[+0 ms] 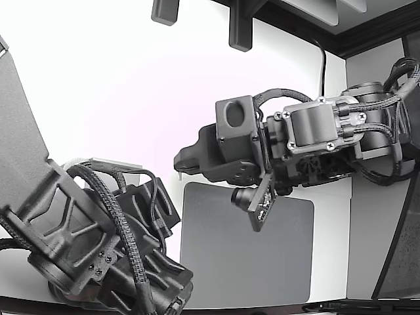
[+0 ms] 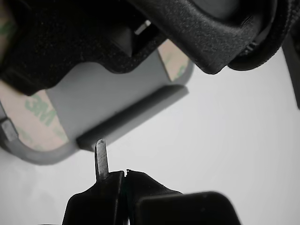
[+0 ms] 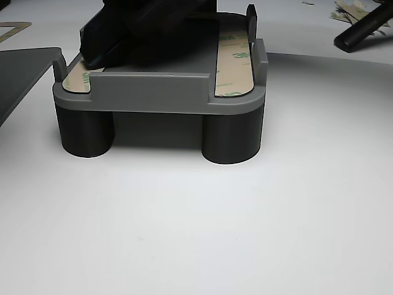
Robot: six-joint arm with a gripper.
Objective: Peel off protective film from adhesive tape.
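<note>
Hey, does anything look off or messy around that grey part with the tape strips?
Mostly tidy. The grey part sits level, and both tape strips lie flat with their printed film on. The clutter is a few loose film scraps and a black stick-like object on the table behind it, in the other view's top right corner, and another scrap at the top left.

Dark grey rectangular mat with rounded corners (image 1: 246,246) lies flat on white tabletop (image 1: 118,85). Black cable (image 1: 322,62) runs down white surface at far side. Black stick-like object (image 3: 362,27) rests on table, far corner of other view.
</note>
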